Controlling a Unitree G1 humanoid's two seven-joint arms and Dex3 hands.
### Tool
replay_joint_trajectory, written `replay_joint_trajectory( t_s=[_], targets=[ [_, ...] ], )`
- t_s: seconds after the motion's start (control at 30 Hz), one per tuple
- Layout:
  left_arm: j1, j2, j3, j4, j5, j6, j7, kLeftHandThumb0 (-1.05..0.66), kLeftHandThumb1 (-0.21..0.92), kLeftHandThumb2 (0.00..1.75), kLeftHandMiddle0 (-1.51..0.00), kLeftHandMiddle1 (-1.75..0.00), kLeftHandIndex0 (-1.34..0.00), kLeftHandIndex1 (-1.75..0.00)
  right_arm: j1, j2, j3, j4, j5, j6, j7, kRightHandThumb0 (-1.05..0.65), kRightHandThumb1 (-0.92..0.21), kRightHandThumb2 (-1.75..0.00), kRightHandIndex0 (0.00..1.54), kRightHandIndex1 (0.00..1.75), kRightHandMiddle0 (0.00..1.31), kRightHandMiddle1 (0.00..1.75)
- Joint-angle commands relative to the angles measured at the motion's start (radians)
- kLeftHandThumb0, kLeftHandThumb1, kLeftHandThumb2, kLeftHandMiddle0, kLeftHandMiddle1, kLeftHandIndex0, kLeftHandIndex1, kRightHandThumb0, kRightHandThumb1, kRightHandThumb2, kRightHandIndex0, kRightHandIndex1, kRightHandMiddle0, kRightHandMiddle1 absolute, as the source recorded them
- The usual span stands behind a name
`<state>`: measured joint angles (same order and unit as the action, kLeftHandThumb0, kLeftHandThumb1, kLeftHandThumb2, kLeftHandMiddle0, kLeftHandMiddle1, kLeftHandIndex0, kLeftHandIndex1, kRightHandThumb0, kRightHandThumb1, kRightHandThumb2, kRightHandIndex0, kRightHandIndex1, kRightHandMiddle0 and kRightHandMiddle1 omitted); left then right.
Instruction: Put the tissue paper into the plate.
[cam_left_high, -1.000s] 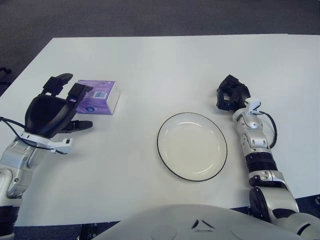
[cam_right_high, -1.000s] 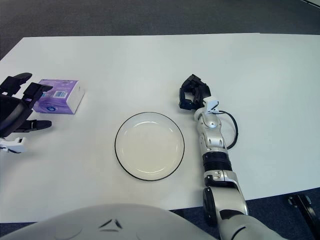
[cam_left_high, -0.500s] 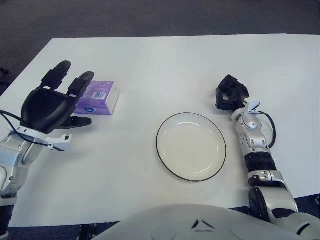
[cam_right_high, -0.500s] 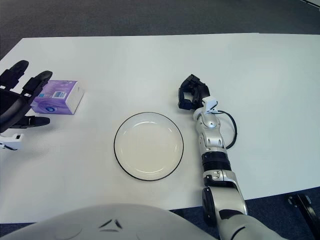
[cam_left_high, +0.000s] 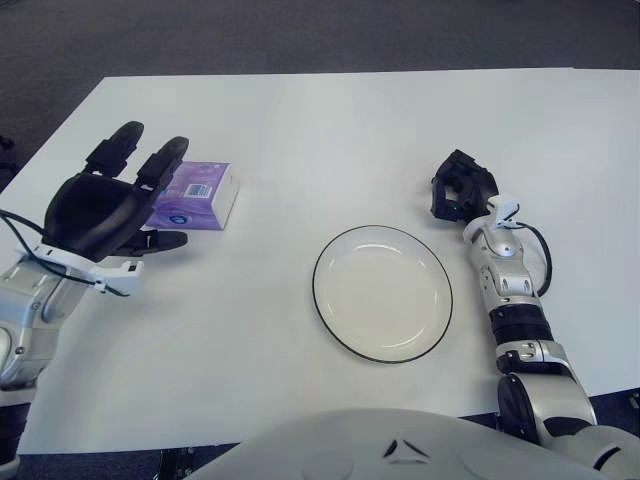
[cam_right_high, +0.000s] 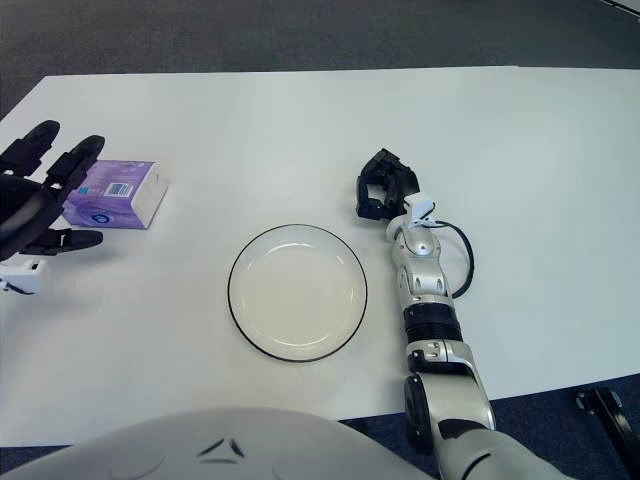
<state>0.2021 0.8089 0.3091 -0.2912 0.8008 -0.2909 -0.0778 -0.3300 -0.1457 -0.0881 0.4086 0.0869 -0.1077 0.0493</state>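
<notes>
A purple tissue pack (cam_left_high: 200, 193) lies flat on the white table at the left. A white plate with a dark rim (cam_left_high: 382, 292) sits empty near the table's middle front. My left hand (cam_left_high: 125, 196) hovers just left of the pack with its fingers spread, partly covering the pack's left end, holding nothing. My right hand (cam_left_high: 458, 188) rests on the table to the right of the plate, fingers curled and empty.
The white table (cam_left_high: 330, 130) stretches wide behind the plate and pack. Its left edge runs close by my left arm. Dark floor lies beyond the far edge.
My left hand has opened its fingers and lifted slightly toward the tissue pack. The pack, plate and right hand have not moved.
</notes>
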Motion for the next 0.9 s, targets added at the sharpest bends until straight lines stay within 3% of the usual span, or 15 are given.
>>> replay_joint_trajectory(
  t_s=[0.0,0.33,0.87],
  targets=[
    [-0.023,0.025,-0.017,0.016,-0.017,-0.014,-0.017,-1.05,0.92,0.49,0.00,0.00,0.00,0.00,0.123,0.038,0.019,0.075,-0.013,0.061,0.000,-0.48,-0.33,-1.30,1.24,1.75,0.61,1.75],
    [-0.108,0.043,-0.084,0.048,-0.039,-0.010,-0.084,-1.05,0.92,0.37,0.00,0.00,0.00,0.00,0.123,0.039,0.020,0.074,-0.012,0.060,0.002,-0.48,-0.33,-1.30,1.23,1.75,0.61,1.75],
    [-0.228,0.052,-0.158,0.137,-0.106,-0.009,-0.162,-1.05,0.92,0.37,0.00,0.00,0.00,0.00,0.129,0.042,0.020,0.068,-0.010,0.052,0.000,-0.48,-0.32,-1.32,1.24,1.75,0.61,1.75]
  ],
)
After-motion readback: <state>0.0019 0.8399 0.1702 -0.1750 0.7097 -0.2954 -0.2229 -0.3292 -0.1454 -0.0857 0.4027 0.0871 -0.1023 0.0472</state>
